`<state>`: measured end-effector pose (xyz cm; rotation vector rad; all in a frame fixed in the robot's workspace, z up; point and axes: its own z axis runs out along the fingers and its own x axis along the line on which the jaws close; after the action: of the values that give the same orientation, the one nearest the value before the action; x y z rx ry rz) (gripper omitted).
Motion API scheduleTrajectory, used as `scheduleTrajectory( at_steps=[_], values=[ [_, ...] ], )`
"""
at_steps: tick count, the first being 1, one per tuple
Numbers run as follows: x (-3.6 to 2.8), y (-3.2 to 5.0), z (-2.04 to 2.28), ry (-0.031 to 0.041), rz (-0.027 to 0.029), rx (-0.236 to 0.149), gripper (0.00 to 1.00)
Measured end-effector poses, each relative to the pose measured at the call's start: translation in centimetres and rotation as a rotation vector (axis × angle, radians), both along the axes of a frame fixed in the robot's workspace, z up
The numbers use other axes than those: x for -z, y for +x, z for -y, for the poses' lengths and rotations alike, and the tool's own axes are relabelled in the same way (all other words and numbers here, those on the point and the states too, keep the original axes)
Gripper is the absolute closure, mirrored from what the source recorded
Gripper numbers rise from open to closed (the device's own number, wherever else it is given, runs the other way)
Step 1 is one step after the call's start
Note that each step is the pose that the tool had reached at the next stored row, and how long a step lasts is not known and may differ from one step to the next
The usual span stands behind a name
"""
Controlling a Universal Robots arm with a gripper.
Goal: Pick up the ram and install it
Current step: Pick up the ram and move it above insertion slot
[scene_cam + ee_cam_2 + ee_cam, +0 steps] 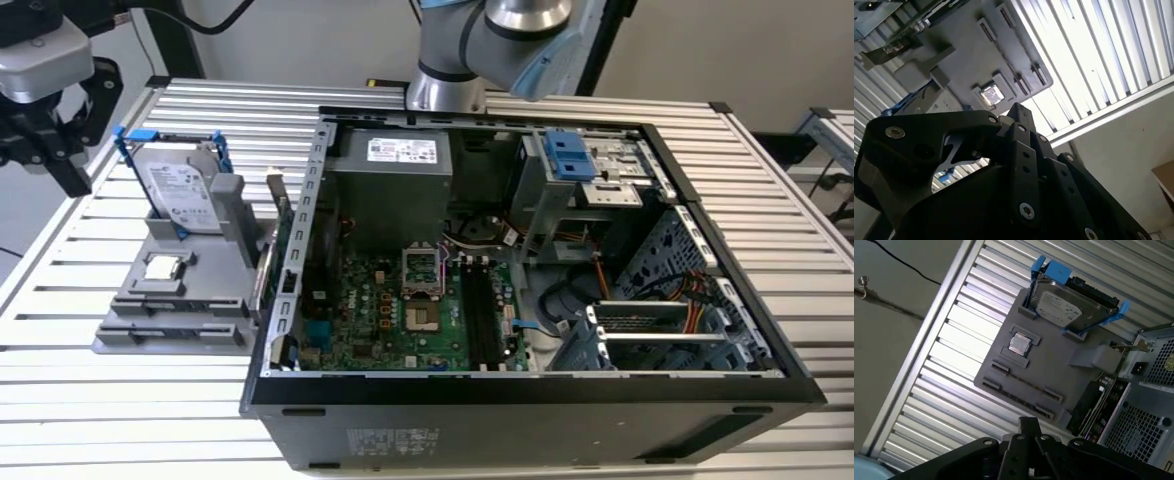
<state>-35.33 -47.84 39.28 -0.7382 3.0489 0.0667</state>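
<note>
While the gripper hangs near the grey tray, I see the ram standing at its edge; its grip I cannot make out

Open tower case lay on its side on the slatted table, motherboard facing up, CPU socket near its middle. PSU sat at the far end, with a blue drive bay toward the exterior view's right. Gray holder sat just beside the case, on the exterior view's left. Hard drive in a blue frame stood tilted at the holder's far end. Processor lay flat in a recess near the holder's middle, seen in both wrist views.
</note>
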Motion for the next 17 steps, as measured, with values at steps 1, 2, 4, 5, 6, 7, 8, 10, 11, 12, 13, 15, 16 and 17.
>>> scheduleTrajectory(
  at_steps=[1, 2, 4, 5, 6, 7, 8, 10, 11, 12, 13, 15, 16, 17],
  values=[
    [0.00, 0.00, 0.00, -0.0004, 0.0000, -0.015, 1.00],
    [-0.01, 0.00, 0.00, -0.0009, 0.0000, -0.032, 1.00],
    [-0.01, 0.00, 0.00, -0.0018, 0.0000, -0.063, 1.00],
    [-0.01, 0.00, 0.00, -0.0021, 0.0001, -0.080, 1.00],
    [-0.02, 0.00, 0.00, -0.0025, 0.0000, -0.097, 1.00],
    [-0.02, 0.00, 0.00, -0.0029, 0.0000, -0.113, 1.00],
    [-0.02, 0.00, 0.00, -0.0033, -0.0001, -0.131, 1.00],
    [-0.02, 0.00, 0.00, -0.0043, 0.0000, -0.164, 1.00],
    [-0.03, 0.01, 0.00, -0.0049, 0.0000, -0.179, 1.00],
    [-0.02, 0.01, 0.00, -0.0054, 0.0000, -0.196, 1.00],
    [-0.03, 0.01, 0.01, -0.0061, -0.0001, -0.213, 1.00],
    [-0.03, 0.00, 0.00, -0.0074, -0.0001, -0.248, 1.00],
    [-0.03, 0.00, 0.00, -0.0081, -0.0001, -0.265, 1.00],
    [-0.03, 0.00, 0.00, -0.0087, -0.0001, -0.281, 1.00]
  ],
)
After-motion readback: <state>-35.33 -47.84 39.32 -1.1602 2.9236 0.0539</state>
